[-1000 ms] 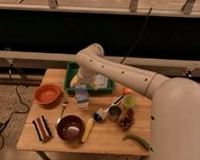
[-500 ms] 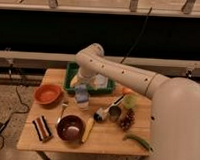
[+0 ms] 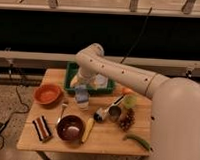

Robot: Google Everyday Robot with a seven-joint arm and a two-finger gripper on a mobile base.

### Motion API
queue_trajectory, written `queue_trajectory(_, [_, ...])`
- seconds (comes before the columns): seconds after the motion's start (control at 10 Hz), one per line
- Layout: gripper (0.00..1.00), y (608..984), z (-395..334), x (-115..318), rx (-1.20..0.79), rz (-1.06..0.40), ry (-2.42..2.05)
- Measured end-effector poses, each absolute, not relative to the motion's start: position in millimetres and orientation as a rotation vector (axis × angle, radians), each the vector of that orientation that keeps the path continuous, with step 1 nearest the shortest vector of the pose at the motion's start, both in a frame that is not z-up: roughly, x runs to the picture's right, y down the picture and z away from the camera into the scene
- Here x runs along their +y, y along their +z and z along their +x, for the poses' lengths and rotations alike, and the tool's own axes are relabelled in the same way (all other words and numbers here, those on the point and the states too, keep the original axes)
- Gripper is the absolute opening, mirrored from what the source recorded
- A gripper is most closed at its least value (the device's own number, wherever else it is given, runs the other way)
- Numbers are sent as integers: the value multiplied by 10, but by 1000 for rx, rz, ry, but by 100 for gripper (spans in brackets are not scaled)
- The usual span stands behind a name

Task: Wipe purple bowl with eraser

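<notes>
The purple bowl stands near the table's front edge, left of centre. The eraser, a small striped block, lies flat on the table just left of the bowl, apart from it. My gripper hangs over the middle of the table, in front of the green tray. It is behind and above the bowl, and to the right of the eraser, touching neither.
An orange bowl sits at the left. A banana lies right of the purple bowl and a spoon behind it. A metal cup, dark grapes, a green fruit and a green vegetable lie to the right.
</notes>
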State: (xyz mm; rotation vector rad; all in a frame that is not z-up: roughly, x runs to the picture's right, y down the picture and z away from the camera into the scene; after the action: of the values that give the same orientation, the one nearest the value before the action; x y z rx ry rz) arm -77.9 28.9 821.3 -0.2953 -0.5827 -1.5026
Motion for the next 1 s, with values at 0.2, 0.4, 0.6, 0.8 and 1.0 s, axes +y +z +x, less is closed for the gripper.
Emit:
queue_trajectory(0.2, [80, 8213, -779, 289, -583, -295, -1503])
queue_trajectory(0.4, [80, 8213, -779, 289, -583, -295, -1503])
queue_trajectory(0.6, [80, 8213, -779, 289, -583, -295, -1503])
queue_trajectory(0.8, [80, 8220, -763, 275, -579, -302, -1502])
queue_trajectory(1.0, [80, 8245, -858, 239, -577, -313, -1547])
